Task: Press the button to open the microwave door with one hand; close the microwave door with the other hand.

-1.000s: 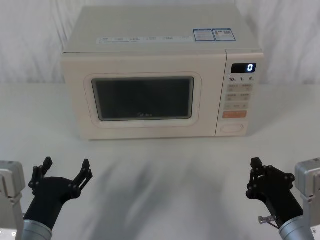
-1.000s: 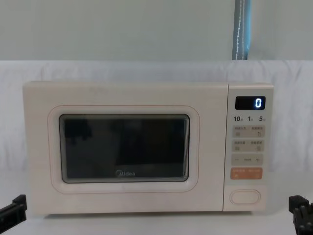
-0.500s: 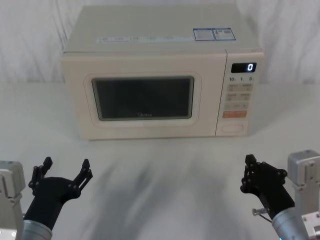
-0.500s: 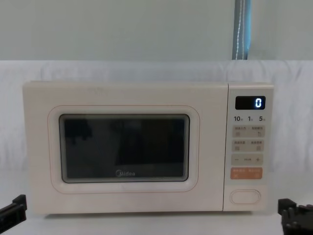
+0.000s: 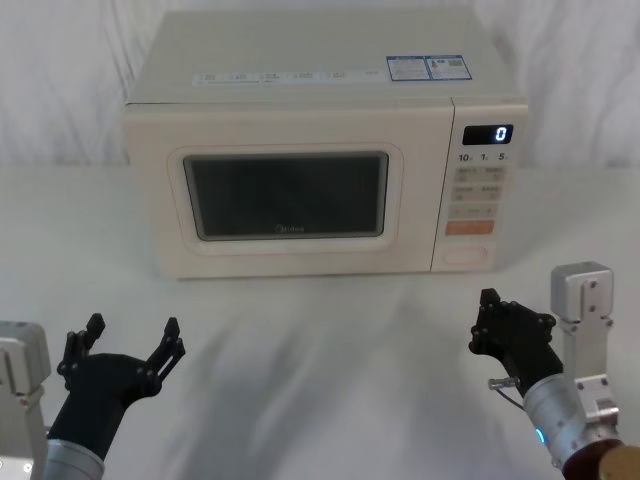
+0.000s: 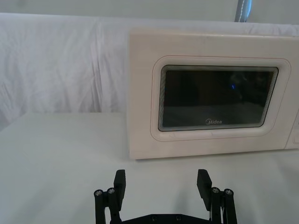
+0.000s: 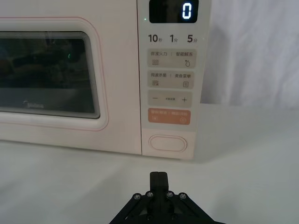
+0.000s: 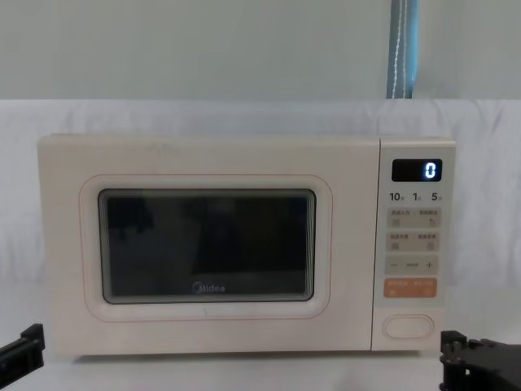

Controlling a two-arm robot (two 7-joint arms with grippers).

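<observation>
The cream microwave stands at the back of the table, display reading 0. Its door with the dark window is shut flush. The wide pill-shaped button sits at the bottom of the keypad panel, below the orange key. My right gripper is shut, fingers pressed together, a short way in front of the button and pointing at it without touching. My left gripper hovers open near the table's front left, facing the door from a distance.
A white cloth covers the table and hangs behind the microwave. Open tabletop lies between both grippers and the microwave front. A blue-grey pole stands behind the backdrop.
My right gripper has moved forward and slightly left toward the keypad panel, and its wrist has risen. The left gripper and the door have not moved.
</observation>
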